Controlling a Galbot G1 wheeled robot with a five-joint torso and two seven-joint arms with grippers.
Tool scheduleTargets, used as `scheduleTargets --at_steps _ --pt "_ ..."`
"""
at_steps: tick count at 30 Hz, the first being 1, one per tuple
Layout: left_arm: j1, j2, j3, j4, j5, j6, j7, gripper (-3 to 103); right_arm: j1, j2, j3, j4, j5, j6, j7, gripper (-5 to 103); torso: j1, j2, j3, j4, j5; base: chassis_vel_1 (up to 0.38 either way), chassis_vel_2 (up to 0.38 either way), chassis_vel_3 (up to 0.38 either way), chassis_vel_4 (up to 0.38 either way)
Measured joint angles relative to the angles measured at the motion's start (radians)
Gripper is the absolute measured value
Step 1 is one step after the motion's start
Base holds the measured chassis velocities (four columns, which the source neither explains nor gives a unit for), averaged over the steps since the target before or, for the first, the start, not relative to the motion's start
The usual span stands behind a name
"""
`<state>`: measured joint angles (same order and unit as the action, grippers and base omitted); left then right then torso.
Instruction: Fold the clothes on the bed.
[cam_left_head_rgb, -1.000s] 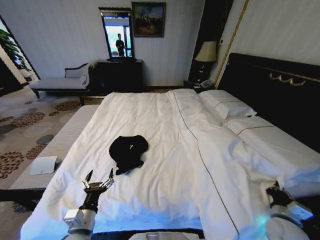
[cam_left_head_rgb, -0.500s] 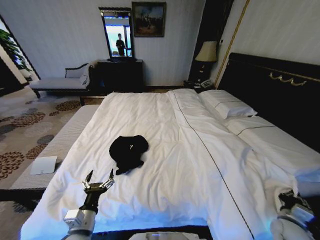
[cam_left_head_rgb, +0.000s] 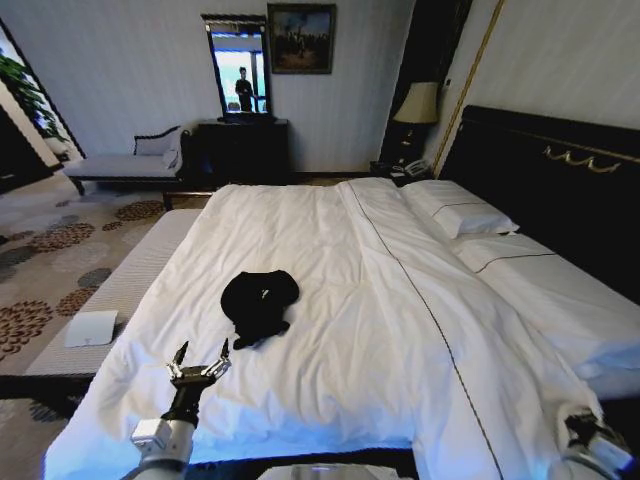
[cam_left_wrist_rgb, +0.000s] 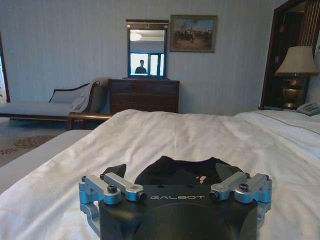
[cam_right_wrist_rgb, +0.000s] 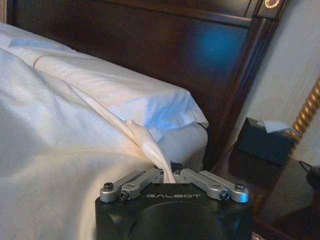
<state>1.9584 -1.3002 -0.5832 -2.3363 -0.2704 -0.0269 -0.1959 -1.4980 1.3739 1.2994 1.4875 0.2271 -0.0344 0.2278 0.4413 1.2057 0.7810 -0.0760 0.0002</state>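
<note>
The clothes (cam_left_head_rgb: 260, 303) are a black T-shirt lying crumpled on the white duvet of the bed (cam_left_head_rgb: 340, 230), left of its middle. My left gripper (cam_left_head_rgb: 203, 350) hovers open just short of the shirt, nothing between its fingers. In the left wrist view the shirt (cam_left_wrist_rgb: 165, 165) lies right beyond the open left gripper (cam_left_wrist_rgb: 171, 172). My right gripper (cam_left_head_rgb: 590, 432) is low at the bed's right edge. In the right wrist view the right gripper (cam_right_wrist_rgb: 167, 172) is shut on a pinched fold of the white duvet (cam_right_wrist_rgb: 60, 150).
Dark headboard (cam_left_head_rgb: 560, 190) and white pillows (cam_left_head_rgb: 462, 215) line the right. A pale bench (cam_left_head_rgb: 120, 290) runs along the bed's left side, with a white flat item (cam_left_head_rgb: 92, 328) on it. Beyond the bed are a chaise (cam_left_head_rgb: 125, 165), a dresser (cam_left_head_rgb: 240, 150) and a lamp (cam_left_head_rgb: 418, 105). A tissue box (cam_right_wrist_rgb: 265, 142) sits on the nightstand.
My right gripper has dropped down and back at the bed's right edge, drawing the duvet flatter over that side. The left gripper and shirt have kept their places.
</note>
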Motion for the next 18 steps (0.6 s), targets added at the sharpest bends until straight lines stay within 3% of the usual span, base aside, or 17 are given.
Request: scheduleTargets --at_steps 11,12,14,18 --pt "-0.004 0.007 -0.002 -0.002 -0.003 0.004 0.0 100 -0.001 0.003 0.001 -0.027 0.017 -0.006 0.01 -2 0.0 0.0 0.0 -0.0008 -0.0001 0.0 0.0 0.0 0.0" --pt "-0.004 0.007 -0.001 -0.002 -0.002 0.005 0.0 100 -0.003 0.003 0.001 -0.027 0.026 -0.007 0.013 2 0.0 0.0 0.0 -0.0011 -0.0003 0.0 0.0 0.0 0.0" --pt "-0.007 0.007 0.002 -0.002 -0.001 0.006 0.0 100 -0.011 0.003 0.004 -0.029 0.044 -0.008 0.019 8 0.0 0.0 0.0 -0.004 -0.0006 0.0 0.0 0.0 0.0" --pt "-0.008 0.005 0.008 -0.002 0.005 0.006 0.0 100 -0.023 0.003 0.005 -0.019 0.069 0.001 0.007 18 0.0 0.0 0.0 -0.0036 -0.0005 -0.003 -0.016 -0.028 -0.017"
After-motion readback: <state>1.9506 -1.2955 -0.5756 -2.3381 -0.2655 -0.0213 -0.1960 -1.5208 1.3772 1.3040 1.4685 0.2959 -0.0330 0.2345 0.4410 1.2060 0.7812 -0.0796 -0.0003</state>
